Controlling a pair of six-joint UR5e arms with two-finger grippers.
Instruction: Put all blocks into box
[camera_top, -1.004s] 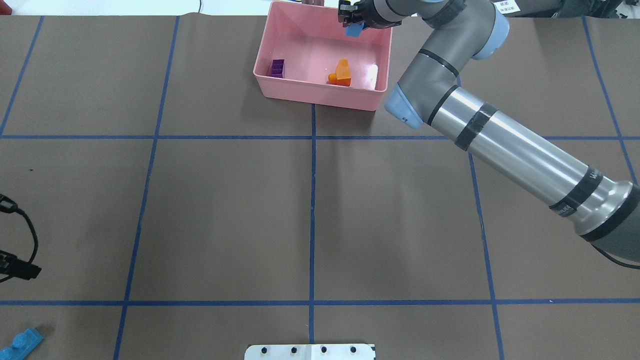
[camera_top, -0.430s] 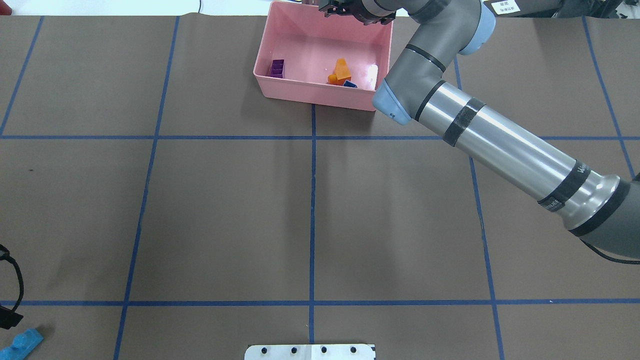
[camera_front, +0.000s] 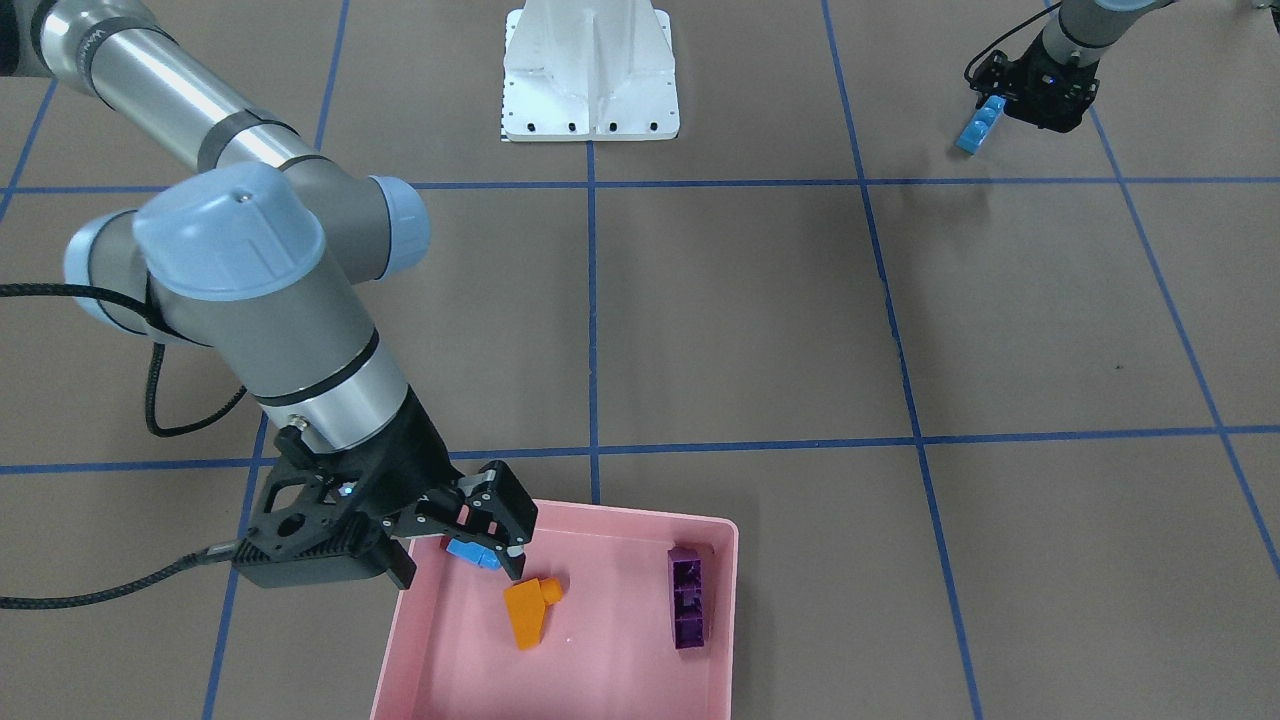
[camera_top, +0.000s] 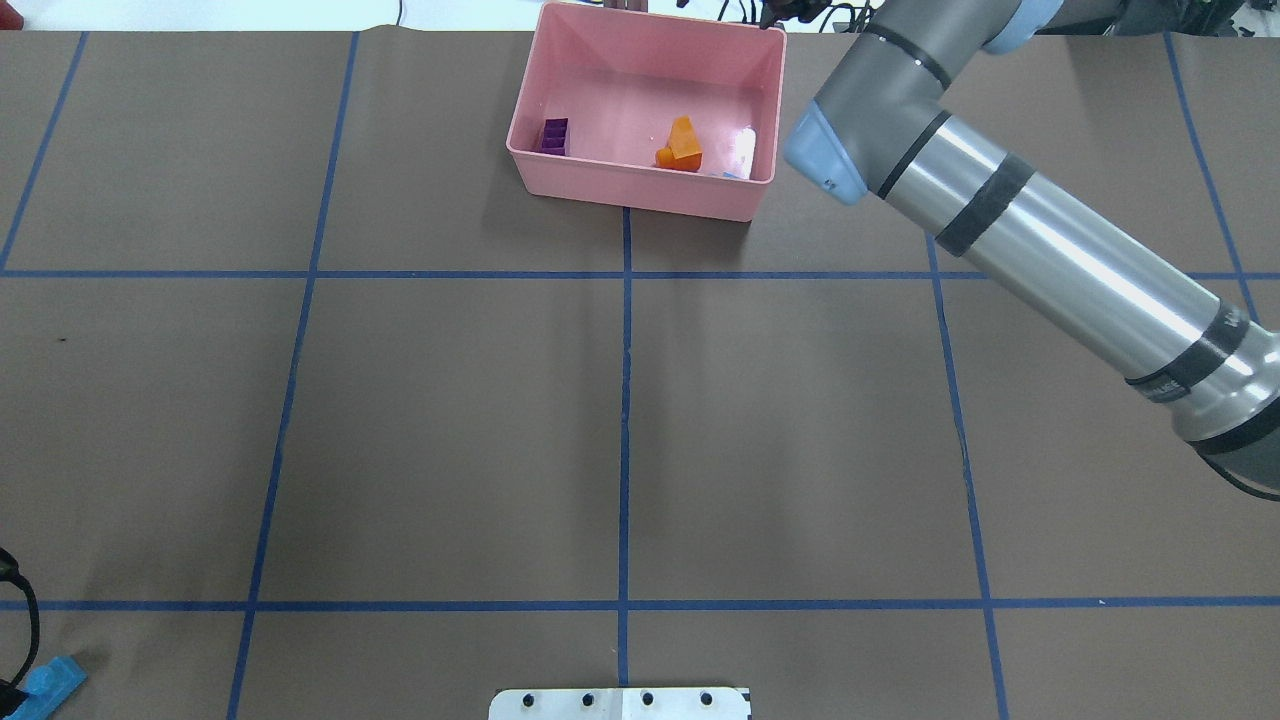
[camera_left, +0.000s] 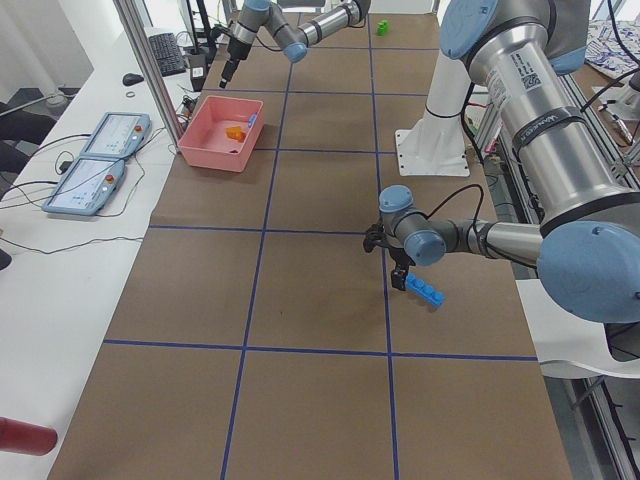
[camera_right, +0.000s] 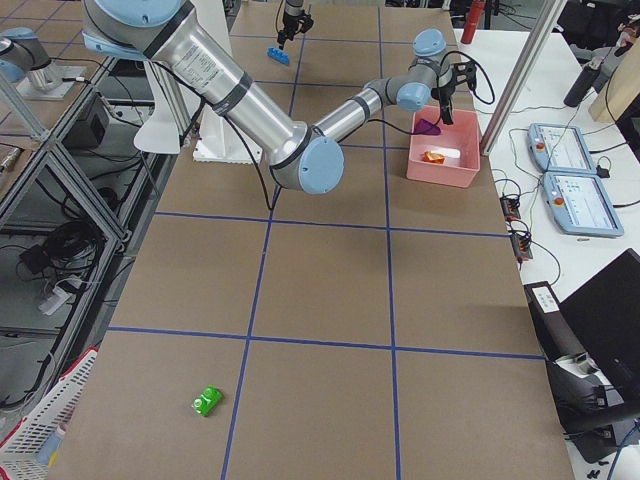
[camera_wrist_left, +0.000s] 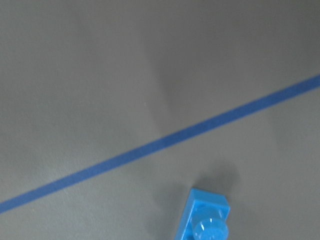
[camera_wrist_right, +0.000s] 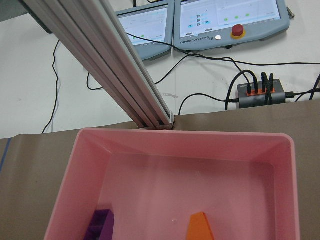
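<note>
Front-facing view: right gripper (camera_front: 478, 538) hangs spread and empty over a corner of the pink box (camera_front: 600, 672), where the small blue cube (camera_front: 470, 553), orange sloped brick (camera_front: 527, 612) and purple brick (camera_front: 690, 600) lie; left gripper (camera_front: 1018, 98) is just beside the long blue bar (camera_front: 980, 125), and I cannot tell its opening

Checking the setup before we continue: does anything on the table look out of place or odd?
Nothing looks damaged or spilled. The green brick lies alone toward the robot's right end of the table, well away from the pink box. In the box, the purple brick lies tipped over, hollow underside showing.
</note>
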